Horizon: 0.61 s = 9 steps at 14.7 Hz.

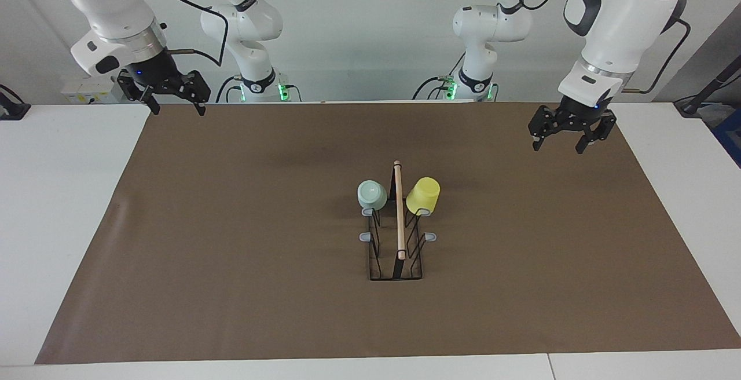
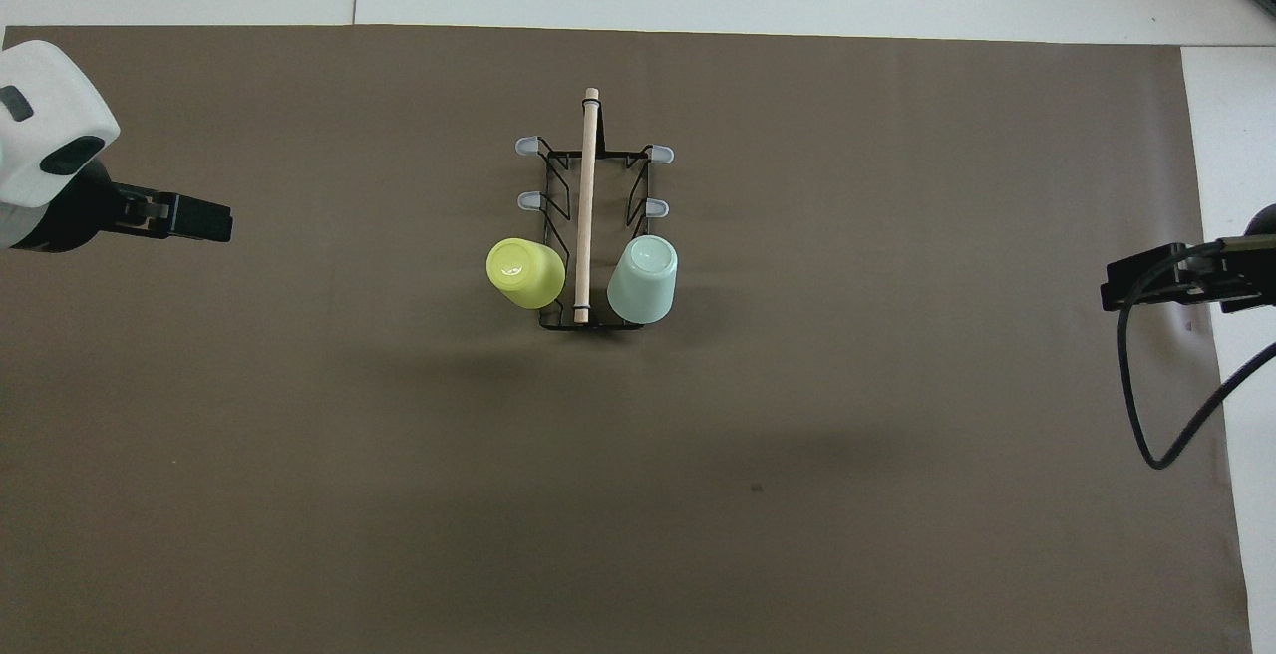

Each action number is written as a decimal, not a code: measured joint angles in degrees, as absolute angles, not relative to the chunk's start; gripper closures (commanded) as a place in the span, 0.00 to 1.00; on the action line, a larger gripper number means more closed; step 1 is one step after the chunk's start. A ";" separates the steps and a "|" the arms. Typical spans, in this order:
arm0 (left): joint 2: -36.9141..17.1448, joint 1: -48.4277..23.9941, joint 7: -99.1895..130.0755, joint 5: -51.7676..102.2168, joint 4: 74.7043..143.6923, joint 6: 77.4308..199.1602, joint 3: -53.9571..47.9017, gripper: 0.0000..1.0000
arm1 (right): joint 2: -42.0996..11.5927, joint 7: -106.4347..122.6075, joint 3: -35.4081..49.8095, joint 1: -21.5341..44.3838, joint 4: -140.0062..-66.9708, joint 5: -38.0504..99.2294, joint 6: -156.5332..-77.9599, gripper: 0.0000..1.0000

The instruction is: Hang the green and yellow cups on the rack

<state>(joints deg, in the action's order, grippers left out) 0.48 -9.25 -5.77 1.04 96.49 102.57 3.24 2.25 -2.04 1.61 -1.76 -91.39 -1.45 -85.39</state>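
The black wire rack [image 1: 399, 223] with a wooden rod on top stands mid-table, also in the overhead view [image 2: 586, 185]. The mint green cup [image 1: 371, 194] hangs upside down on the prong nearest the robots on the right arm's side [image 2: 643, 279]. The yellow cup [image 1: 423, 195] hangs upside down on the matching prong on the left arm's side [image 2: 525, 272]. The other grey-tipped prongs are bare. My left gripper [image 1: 570, 136] is open, empty and raised over the mat near its own end [image 2: 214, 223]. My right gripper [image 1: 176, 102] is open, empty and raised near its end [image 2: 1121, 287].
A brown mat [image 1: 231, 252] covers most of the white table [image 1: 58, 194]. A black cable [image 2: 1146, 405] loops down from the right arm at the mat's edge.
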 measured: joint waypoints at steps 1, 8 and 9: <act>0.40 -9.24 -6.91 1.05 95.55 100.90 3.73 0.00 | 2.25 -2.04 1.59 -1.68 -91.39 -1.46 -85.40 0.00; 0.33 -6.42 -9.36 1.10 92.84 95.74 3.53 0.00 | 2.25 -1.71 -3.23 1.97 -91.55 -2.08 -85.80 0.00; 0.33 -6.28 -9.10 1.10 92.77 95.26 3.36 0.00 | 2.25 -1.70 -3.26 2.06 -91.60 -2.28 -85.80 0.00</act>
<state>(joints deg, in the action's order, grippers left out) 0.33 -6.28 -9.10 1.10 92.77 95.26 3.36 2.25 -1.70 -3.26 2.06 -91.60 -2.28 -85.80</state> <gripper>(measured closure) 0.000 0.000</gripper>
